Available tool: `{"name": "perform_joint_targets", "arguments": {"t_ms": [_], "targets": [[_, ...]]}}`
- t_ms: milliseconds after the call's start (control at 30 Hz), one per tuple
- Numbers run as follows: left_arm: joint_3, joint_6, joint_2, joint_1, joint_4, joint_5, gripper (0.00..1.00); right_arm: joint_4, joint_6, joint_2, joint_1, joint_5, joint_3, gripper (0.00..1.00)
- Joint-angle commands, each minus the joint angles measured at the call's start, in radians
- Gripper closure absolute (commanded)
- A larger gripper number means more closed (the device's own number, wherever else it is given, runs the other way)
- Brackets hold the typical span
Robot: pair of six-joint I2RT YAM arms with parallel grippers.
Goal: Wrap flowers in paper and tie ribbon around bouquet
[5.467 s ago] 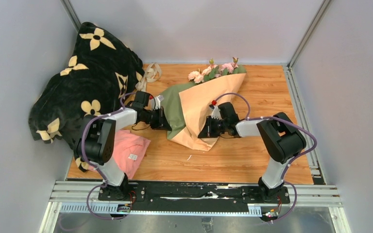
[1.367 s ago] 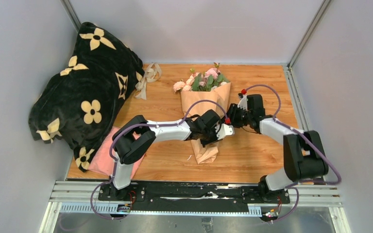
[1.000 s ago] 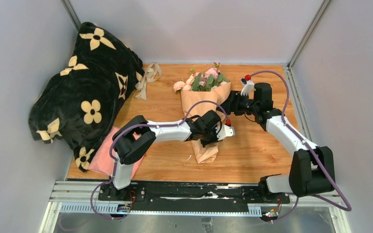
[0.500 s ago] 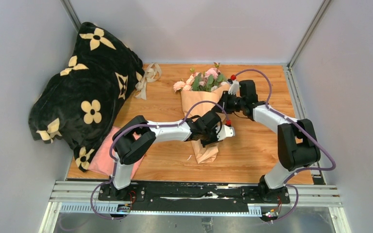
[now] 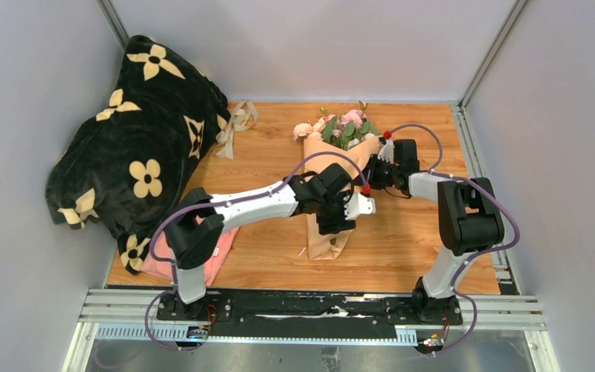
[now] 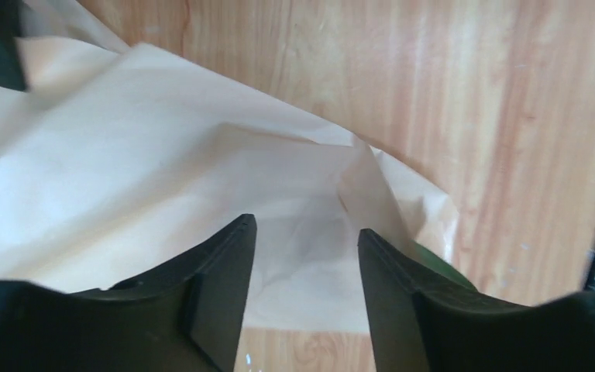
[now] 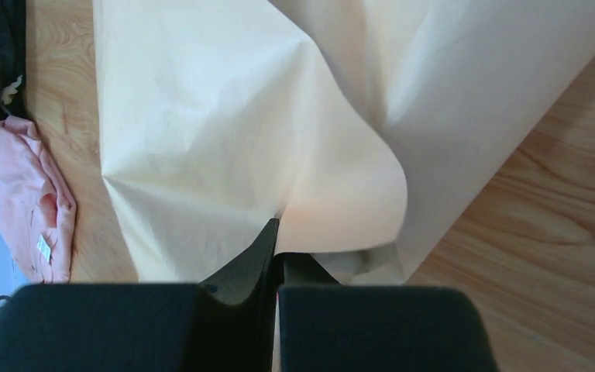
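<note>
A: The bouquet (image 5: 341, 164) lies mid-surface (image 5: 403, 248), flowers (image 5: 341, 128) toward the far wall, narrow end toward the arm bases. The paper (image 6: 163, 170) is wrapped peach side out.
B: Pincers?
A: The right pincer (image 7: 275, 232) is closed, pinching a fold of paper at the cone's upper right edge. The left pincer (image 6: 304, 229) is about half open over the narrow lower part, holding nothing; the paper sits under the gap.
B: Ribbon?
A: The ribbon (image 5: 236, 120) is bunched back left, beside the blanket (image 5: 139, 139), well apart from the bouquet. Not tied yet.
B: Then the right one should pin the overlap while the left fetches the ribbon. Releasing both likely lets the cone spring open. Pinch paper only, not stems.
</note>
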Motion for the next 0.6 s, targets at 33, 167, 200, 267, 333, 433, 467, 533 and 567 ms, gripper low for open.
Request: {"name": "perform_joint_targets", "arguments": {"t_ms": [33, 167, 200, 267, 333, 433, 467, 533, 567], "targets": [[0.118, 0.071, -0.136, -0.007, -0.222, 0.167, 0.37, 0.04, -0.001, 0.068, -0.035, 0.03, -0.014, 1.0], [0.109, 0.054, -0.157, -0.006, -0.192, 0.137, 0.51, 0.054, 0.002, 0.079, -0.035, 0.028, -0.022, 1.0], [0.088, 0.032, -0.15, -0.007, -0.128, 0.087, 0.63, 0.054, 0.003, 0.075, -0.035, 0.029, -0.026, 1.0], [0.04, 0.01, -0.115, -0.008, -0.054, -0.01, 0.77, 0.058, 0.006, 0.068, -0.036, 0.034, -0.034, 1.0], [0.034, 0.011, -0.053, -0.018, -0.036, -0.027, 0.78, 0.073, 0.017, 0.062, -0.035, 0.038, -0.046, 1.0], [0.01, 0.036, 0.0, -0.073, 0.016, -0.069, 0.73, 0.097, 0.035, 0.056, -0.035, 0.044, -0.059, 1.0], [-0.006, 0.051, 0.007, -0.096, 0.042, -0.095, 0.72, 0.101, 0.042, 0.054, -0.036, 0.047, -0.061, 1.0], [-0.041, 0.078, 0.011, -0.14, 0.088, -0.12, 0.7, 0.106, 0.047, 0.054, -0.035, 0.049, -0.063, 1.0], [-0.062, 0.094, 0.011, -0.161, 0.107, -0.134, 0.69, 0.106, 0.048, 0.051, -0.035, 0.051, -0.064, 1.0]]}}
